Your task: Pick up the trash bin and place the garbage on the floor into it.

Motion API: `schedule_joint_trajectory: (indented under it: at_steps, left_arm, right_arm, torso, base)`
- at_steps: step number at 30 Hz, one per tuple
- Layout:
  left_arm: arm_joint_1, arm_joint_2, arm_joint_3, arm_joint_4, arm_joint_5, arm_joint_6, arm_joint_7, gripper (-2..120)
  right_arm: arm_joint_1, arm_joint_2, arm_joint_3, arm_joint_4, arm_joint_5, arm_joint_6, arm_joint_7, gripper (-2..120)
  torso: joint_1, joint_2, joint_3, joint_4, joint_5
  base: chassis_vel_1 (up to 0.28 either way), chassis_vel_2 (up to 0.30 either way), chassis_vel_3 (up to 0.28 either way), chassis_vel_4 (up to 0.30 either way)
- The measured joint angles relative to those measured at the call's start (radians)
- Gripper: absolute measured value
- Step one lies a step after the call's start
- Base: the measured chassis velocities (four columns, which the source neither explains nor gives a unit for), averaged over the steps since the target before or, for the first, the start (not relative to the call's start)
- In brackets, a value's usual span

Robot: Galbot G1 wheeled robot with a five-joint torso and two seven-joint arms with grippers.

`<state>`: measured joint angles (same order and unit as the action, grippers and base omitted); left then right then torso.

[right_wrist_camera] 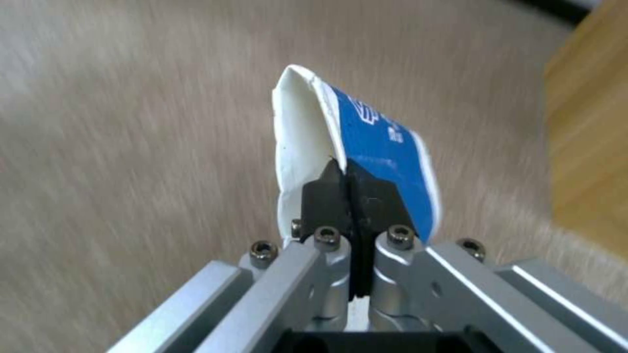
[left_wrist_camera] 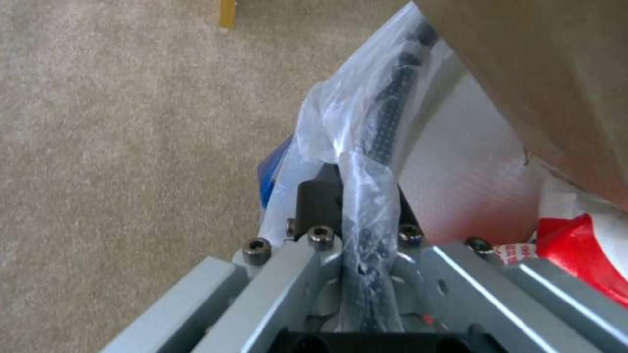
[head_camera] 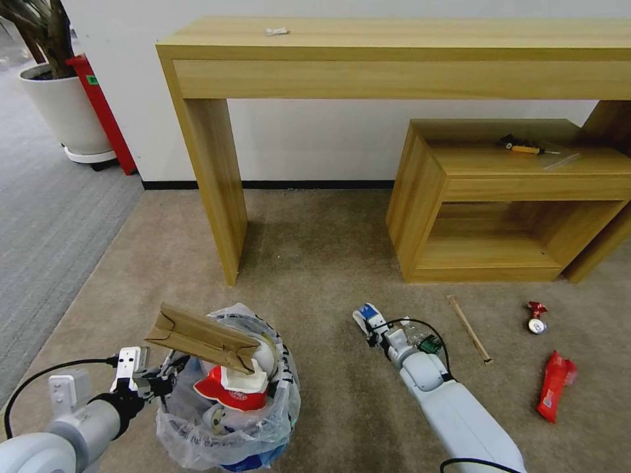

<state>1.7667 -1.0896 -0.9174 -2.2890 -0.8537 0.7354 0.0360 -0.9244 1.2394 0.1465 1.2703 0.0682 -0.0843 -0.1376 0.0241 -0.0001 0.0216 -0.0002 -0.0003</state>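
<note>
The trash bin (head_camera: 279, 401), lined with a crinkly bag, is at the lower left of the head view. My left gripper (head_camera: 165, 380) is shut on its bag-covered rim (left_wrist_camera: 386, 122). A cardboard piece (head_camera: 197, 336) and a red-white cup (head_camera: 233, 389) stick out of the bin. My right gripper (head_camera: 369, 323) is shut on a blue carton (right_wrist_camera: 382, 147), held just above the floor (head_camera: 315, 263) to the right of the bin. A stick (head_camera: 469, 328), a red can (head_camera: 537, 318) and a red wrapper (head_camera: 555, 384) lie on the carpet at the right. A small clear item (head_camera: 428, 343) lies beside the right arm.
A tall wooden table (head_camera: 210, 171) stands ahead, its leg just beyond the bin. A low wooden shelf (head_camera: 499, 203) at the right carries a black-yellow item in a clear bag (head_camera: 522, 147). A plant pot (head_camera: 62, 108), a red bin (head_camera: 102, 112) and grey carpet (head_camera: 46, 217) are at the left.
</note>
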Motion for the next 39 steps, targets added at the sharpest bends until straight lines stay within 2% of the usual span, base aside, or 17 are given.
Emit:
schedule_joint_trajectory:
  at_steps: [3, 5, 6, 9, 10, 12, 13, 14, 18, 22, 24, 25, 28, 30, 33, 35, 39]
  left_arm:
    - [-0.007, 0.010, 0.002, 0.003, -0.005, 0.000, -0.002, 0]
    - [-0.016, 0.025, 0.005, 0.006, -0.014, 0.000, -0.007, 0]
    - [-0.016, 0.025, 0.005, 0.006, -0.014, 0.000, -0.007, 0]
    - [-0.028, 0.055, 0.020, 0.007, -0.031, 0.000, -0.026, 0]
    - [-0.028, 0.055, 0.020, 0.007, -0.031, 0.000, -0.026, 0]
    - [-0.037, 0.073, 0.028, 0.015, -0.036, 0.000, -0.032, 0]
    - [-0.044, 0.085, 0.035, 0.024, -0.037, 0.000, -0.034, 0]
    - [-0.044, 0.085, 0.035, 0.024, -0.037, 0.000, -0.034, 0]
    - [-0.075, 0.135, 0.062, 0.051, -0.063, 0.000, -0.056, 0]
    - [-0.090, 0.171, 0.078, 0.061, -0.089, 0.000, -0.080, 0]
    - [-0.106, 0.222, 0.097, 0.071, -0.118, 0.000, -0.104, 0]
    - [-0.106, 0.222, 0.097, 0.071, -0.118, 0.000, -0.104, 0]
    - [-0.144, 0.287, 0.122, 0.088, -0.162, 0.000, -0.144, 0]
    - [-0.158, 0.304, 0.130, 0.093, -0.180, 0.000, -0.156, 0]
    - [-0.172, 0.320, 0.135, 0.095, -0.202, 0.000, -0.170, 0]
    - [-0.179, 0.334, 0.134, 0.093, -0.226, 0.000, -0.181, 0]
    - [-0.175, 0.335, 0.128, 0.084, -0.237, 0.000, -0.182, 0]
  right_arm:
    - [-0.013, -0.017, 0.009, 0.071, 0.028, -0.008, -0.005, 0]
    - [-0.026, -0.054, 0.015, 0.164, 0.065, -0.022, -0.008, 0]
    - [-0.026, -0.054, 0.015, 0.164, 0.065, -0.022, -0.008, 0]
    - [-0.037, -0.160, 0.010, 0.386, 0.161, -0.056, -0.015, 0]
    - [-0.037, -0.160, 0.010, 0.386, 0.161, -0.056, -0.015, 0]
    - [-0.031, -0.211, -0.017, 0.519, 0.251, -0.087, -0.023, 0]
    - [-0.014, -0.231, -0.041, 0.583, 0.304, -0.112, -0.026, 0]
    - [-0.014, -0.231, -0.041, 0.583, 0.304, -0.112, -0.026, 0]
    - [0.085, -0.242, -0.154, 0.731, 0.431, -0.211, -0.044, 0]
    - [0.144, -0.243, -0.216, 0.772, 0.456, -0.233, -0.058, 0]
    - [0.220, -0.249, -0.312, 0.805, 0.491, -0.249, -0.070, 0]
    - [0.220, -0.249, -0.312, 0.805, 0.491, -0.249, -0.070, 0]
    - [0.289, -0.241, -0.423, 0.834, 0.518, -0.269, -0.084, 0]
    - [0.301, -0.234, -0.454, 0.837, 0.525, -0.280, -0.085, 0]
    - [0.309, -0.225, -0.489, 0.829, 0.524, -0.286, -0.086, 0]
    - [0.305, -0.209, -0.537, 0.777, 0.499, -0.286, -0.101, 0]
    - [0.292, -0.190, -0.565, 0.690, 0.465, -0.264, -0.133, 0]
  torso:
    - [0.000, 0.000, 0.000, 0.0001, 0.0002]
    - [0.000, 0.000, 0.000, 0.0001, -0.0001]
    - [0.000, 0.000, 0.000, 0.0001, -0.0001]
    - [0.000, 0.000, 0.000, -0.0001, -0.0007]
    - [0.000, 0.000, 0.000, -0.0001, -0.0007]
    - [0.000, 0.000, 0.000, -0.0002, 0.0003]
    - [0.000, 0.000, 0.000, -0.0001, -0.0008]
    - [0.000, 0.000, 0.000, -0.0001, -0.0008]
    - [0.000, 0.000, 0.000, 0.0003, -0.0004]
    - [0.000, 0.000, 0.000, 0.0002, -0.0005]
    - [0.000, 0.000, 0.000, 0.0003, -0.0003]
    - [0.000, 0.000, 0.000, 0.0003, -0.0003]
    - [0.000, 0.000, 0.000, 0.0002, -0.0003]
    - [0.000, 0.000, 0.000, 0.0001, -0.0004]
    - [0.000, 0.000, 0.000, 0.0000, -0.0003]
    - [0.000, 0.000, 0.000, 0.0001, -0.0003]
    - [0.000, 0.000, 0.000, 0.0001, -0.0002]
  base:
    - [0.000, 0.000, 0.000, 0.000]
    - [0.000, 0.000, 0.000, 0.000]
    - [0.000, 0.000, 0.000, 0.000]
    - [0.000, 0.000, 0.000, 0.000]
    - [0.000, 0.000, 0.000, 0.000]
    - [0.000, 0.000, 0.000, 0.000]
    - [0.000, 0.000, 0.000, 0.000]
    - [0.000, 0.000, 0.000, 0.000]
    - [0.000, 0.000, 0.000, 0.000]
    - [0.000, 0.000, 0.000, 0.000]
    - [0.000, 0.000, 0.000, 0.000]
    - [0.000, 0.000, 0.000, 0.000]
    - [0.000, 0.000, 0.000, 0.000]
    - [0.000, 0.000, 0.000, 0.000]
    - [0.000, 0.000, 0.000, 0.000]
    - [0.000, 0.000, 0.000, 0.000]
    - [0.000, 0.000, 0.000, 0.000]
